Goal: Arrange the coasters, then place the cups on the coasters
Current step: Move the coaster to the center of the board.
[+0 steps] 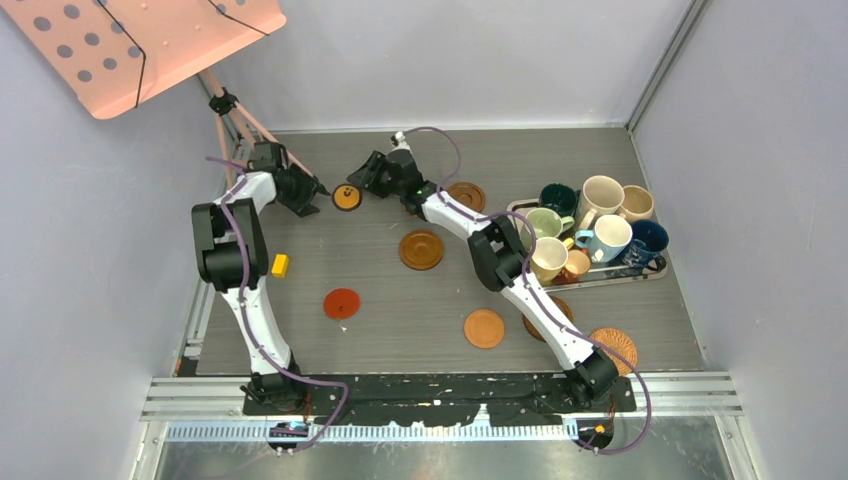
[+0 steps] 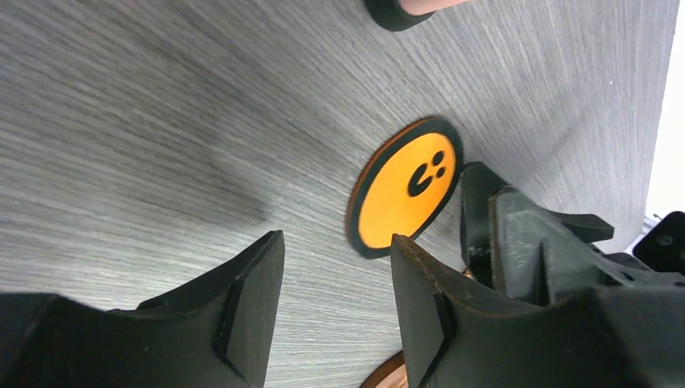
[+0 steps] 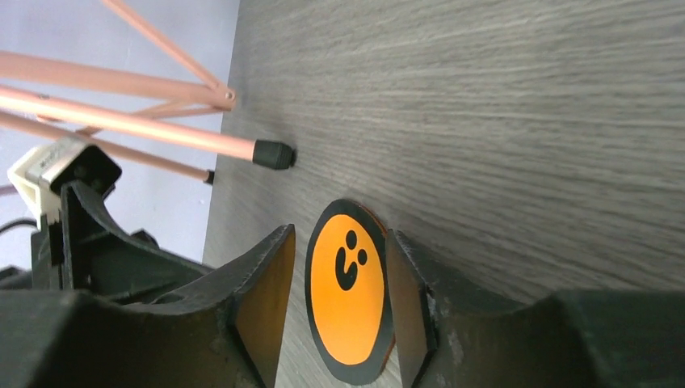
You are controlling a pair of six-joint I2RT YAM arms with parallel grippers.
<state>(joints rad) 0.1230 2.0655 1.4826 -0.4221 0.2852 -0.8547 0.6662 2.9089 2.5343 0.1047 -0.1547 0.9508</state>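
The black-and-orange coaster (image 1: pixel 347 197) lies flat at the far left of the table. My right gripper (image 3: pixel 339 242) stands part open just right of it. My left gripper (image 2: pixel 335 242) is open and empty just left of that coaster (image 2: pixel 406 186). Other coasters lie apart: two dark brown ringed ones (image 1: pixel 421 249) (image 1: pixel 466 196), a red one (image 1: pixel 341 303), an orange-tan one (image 1: pixel 484 328) and a wicker one (image 1: pixel 615 348). Several cups, among them dark green (image 1: pixel 557 198), cream (image 1: pixel 601 195) and navy (image 1: pixel 646 243), crowd the metal tray (image 1: pixel 650 272) at the right.
A small yellow block (image 1: pixel 279 265) lies by the left arm. A pink tripod stand (image 1: pixel 235 115) rises at the far left, one rubber foot (image 3: pixel 273 153) resting close to the coaster. Grey walls enclose the table on three sides.
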